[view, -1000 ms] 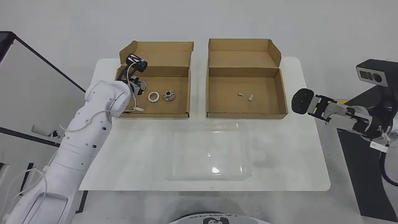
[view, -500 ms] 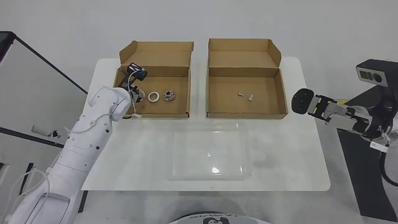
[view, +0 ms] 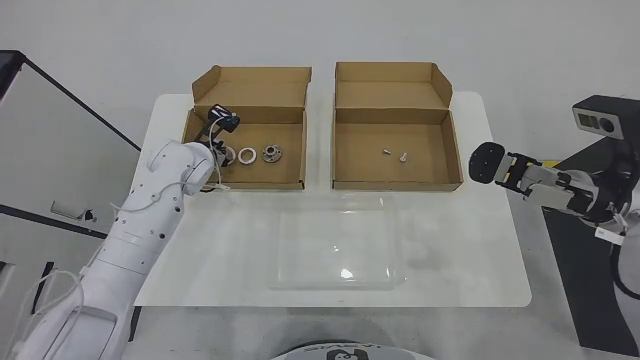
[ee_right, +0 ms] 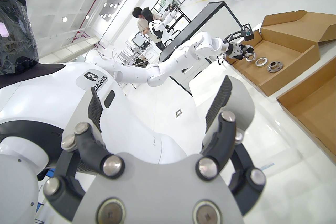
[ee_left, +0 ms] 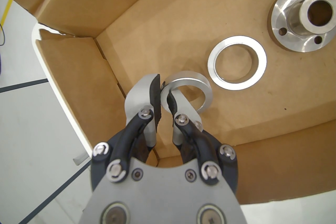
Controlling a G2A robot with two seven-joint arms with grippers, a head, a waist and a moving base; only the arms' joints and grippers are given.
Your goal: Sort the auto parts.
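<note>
My left gripper (ee_left: 163, 97) is shut on the rim of a silver metal ring (ee_left: 205, 93), held tilted close over the floor of the left cardboard box (view: 290, 165) near its left wall. A second flat ring (ee_left: 260, 62) and a round steel flange (ee_left: 302, 25) lie on the box floor beyond it, the ring (view: 246, 155) and flange (view: 271, 154) side by side. Two small screws (view: 394, 153) lie in the right box (view: 440, 130). My right gripper (ee_right: 157, 104) stands open and holds nothing, beside that box at the table's right edge (view: 483, 163).
A clear plastic tray (view: 340, 260) lies on the white table (view: 470, 260) in front of the two boxes. Both box lids stand folded open at the back. A black frame stands off the table's left side.
My left gripper has sunk lower inside the left box. The right arm has kept still.
</note>
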